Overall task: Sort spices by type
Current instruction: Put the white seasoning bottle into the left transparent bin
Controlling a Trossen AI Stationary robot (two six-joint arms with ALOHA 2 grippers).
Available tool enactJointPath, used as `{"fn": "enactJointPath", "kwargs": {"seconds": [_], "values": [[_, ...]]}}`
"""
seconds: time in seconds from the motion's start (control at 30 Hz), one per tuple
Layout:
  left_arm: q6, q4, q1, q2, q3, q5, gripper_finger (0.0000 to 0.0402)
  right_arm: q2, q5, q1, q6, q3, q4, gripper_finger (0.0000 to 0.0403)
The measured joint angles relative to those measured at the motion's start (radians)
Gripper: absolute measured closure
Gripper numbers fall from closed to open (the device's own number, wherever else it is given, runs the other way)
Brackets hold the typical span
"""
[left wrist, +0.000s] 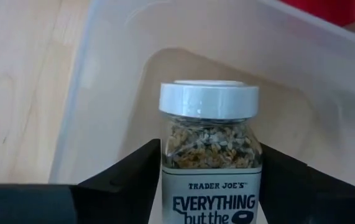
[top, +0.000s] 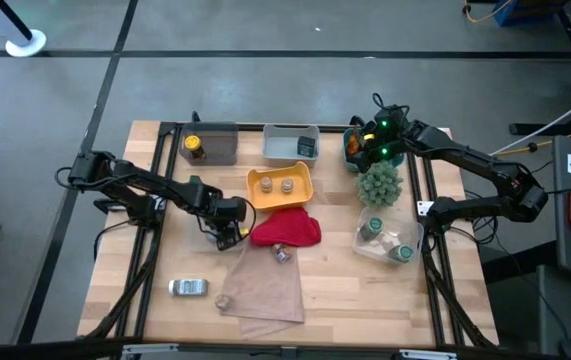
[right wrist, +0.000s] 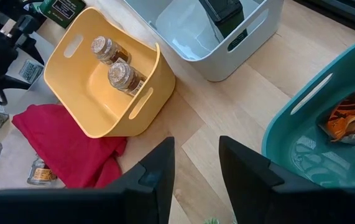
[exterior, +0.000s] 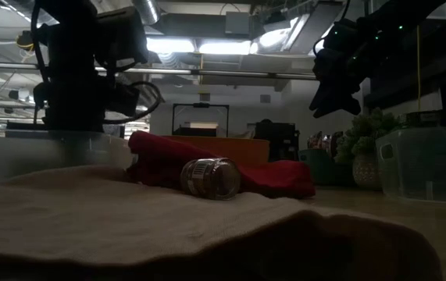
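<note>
High view: left pincer (top: 227, 232) low over the table (top: 445, 300), just beside the red cloth (top: 287, 230). Right pincer (top: 375, 140) parked over the teal bin (top: 350, 150) at the far edge. Yellow bin (top: 265, 200) between them. Loose jar (top: 189, 288) lying near the front edge, another (top: 281, 253) at the cloth's hem, both unsorted.

Low view: silver-capped jar on its side against the red cloth; arms only dark shapes overhead.

Left wrist view: white-lidded jar (left wrist: 209, 143) upright inside a clear bin (left wrist: 102, 93), flanked close by both fingers (left wrist: 127, 186). The fingers are closing on it. Judged step: gripping this jar in its bin. To do well: close firmly around the jar before lifting, lift straight up without tipping the jar, clear the bin wall before swinging away.

Right wrist view: right pincer parted, nothing between the fingers. Two tan-topped pots (right wrist: 120, 76) in the yellow bin, foil sachet (right wrist: 351, 118) in the teal bin, dark tin (right wrist: 224, 12) in the grey bin (right wrist: 252, 43).
</note>
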Motion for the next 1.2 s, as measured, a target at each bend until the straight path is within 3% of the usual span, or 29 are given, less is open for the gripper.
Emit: {"fn": "enactJointPath", "kwargs": {"seconds": [0.13,0.4,0.63,0.97,1.2], "values": [[-0.022,-0.003,-0.001,-0.001,0.000,0.000,0.0216,0.000,0.000,0.000,0.000,0.000,0.000,0.0276],[-0.064,-0.006,-0.001,-0.004,0.012,0.000,0.0217,0.000,-0.004,0.000,-0.001,0.000,0.001,0.0276],[-0.056,-0.007,-0.001,-0.077,0.056,0.000,0.0217,0.000,-0.043,0.021,-0.029,0.000,0.018,0.0276],[-0.067,0.004,-0.001,-0.256,0.077,-0.032,0.0217,0.000,-0.016,0.252,-0.030,0.000,0.272,0.0276],[-0.058,0.138,-0.001,-0.351,0.077,-0.150,0.0217,0.023,0.216,0.459,-0.032,0.000,0.475,0.0276]]}}
